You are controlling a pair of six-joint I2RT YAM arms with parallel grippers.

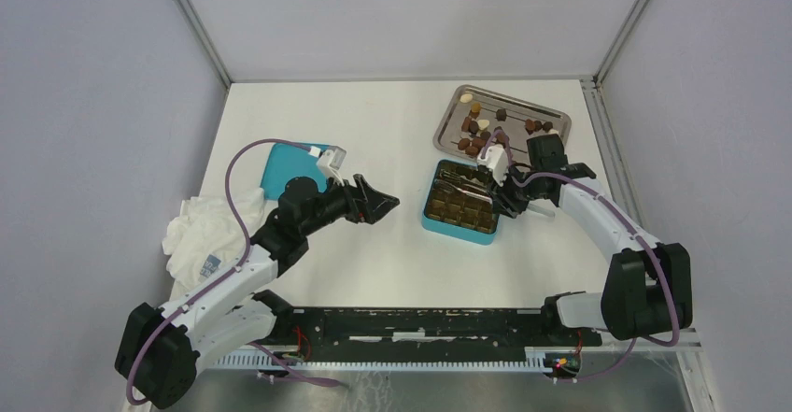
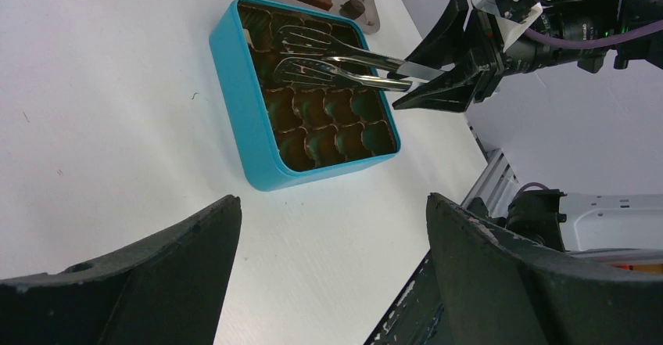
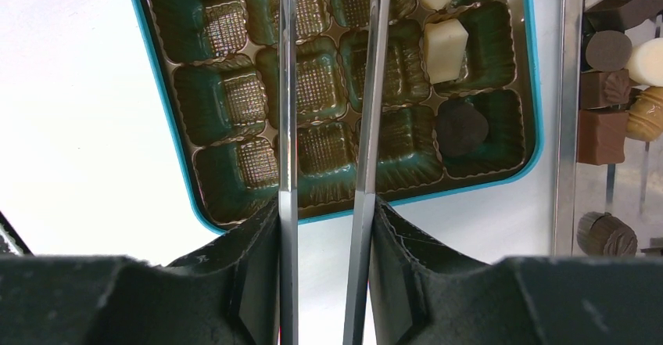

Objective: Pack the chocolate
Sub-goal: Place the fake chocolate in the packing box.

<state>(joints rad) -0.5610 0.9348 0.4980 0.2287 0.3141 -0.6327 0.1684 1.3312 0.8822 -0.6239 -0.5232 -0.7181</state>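
Note:
The teal box point(image 1: 458, 234) with its brown gridded insert sits mid-table, also in the left wrist view point(image 2: 250, 118) and the right wrist view point(image 3: 215, 95). Two cream-white chocolates point(image 3: 444, 48) and a dark round one point(image 3: 461, 126) lie in cells along its back side. More chocolates point(image 1: 486, 122) lie on the metal tray point(image 1: 551, 118) behind it. My right gripper point(image 3: 324, 204) is shut on the long metal tweezers point(image 3: 288, 87), whose arms reach over the box, apart; their tips point(image 2: 291, 41) look empty. My left gripper point(image 1: 388, 202) is open and empty, left of the box.
The teal lid point(image 1: 285, 164) lies at the left, with a crumpled white cloth point(image 1: 201, 234) in front of it. The tray's rim point(image 3: 564, 87) runs just behind the box. A black rail point(image 1: 420, 323) lines the near table edge.

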